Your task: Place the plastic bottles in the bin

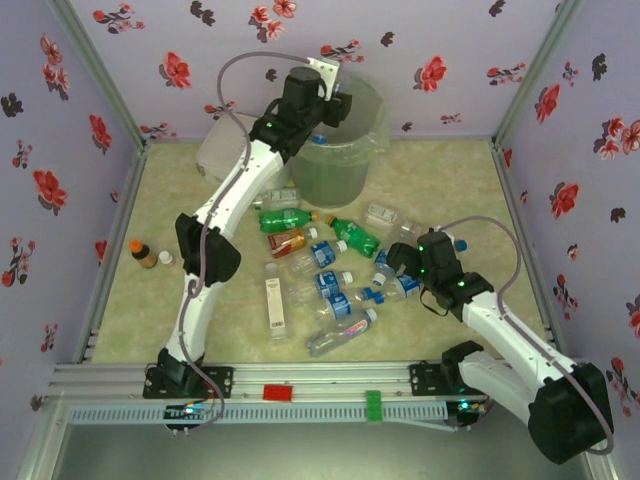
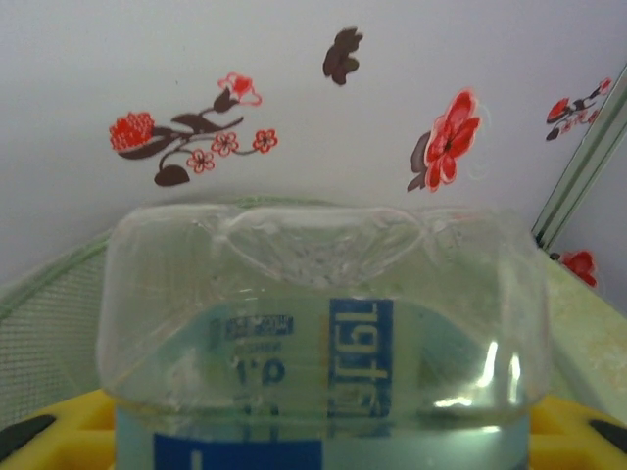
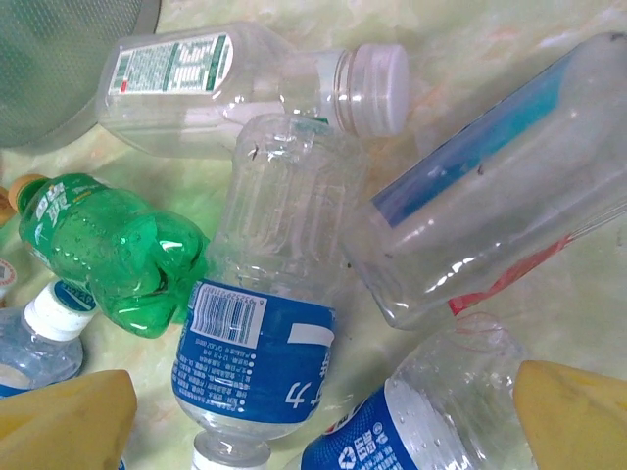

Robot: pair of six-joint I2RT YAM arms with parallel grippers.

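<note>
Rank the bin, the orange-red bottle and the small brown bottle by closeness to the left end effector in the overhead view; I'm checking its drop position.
1. Bin, right at the left end effector, back centre.
2. Orange-red bottle, mid-table.
3. Small brown bottle, far left.

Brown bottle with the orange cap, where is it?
In the top view, the brown bottle sits on the table, far left, left of the left arm and away from the plastic bottles.
</note>
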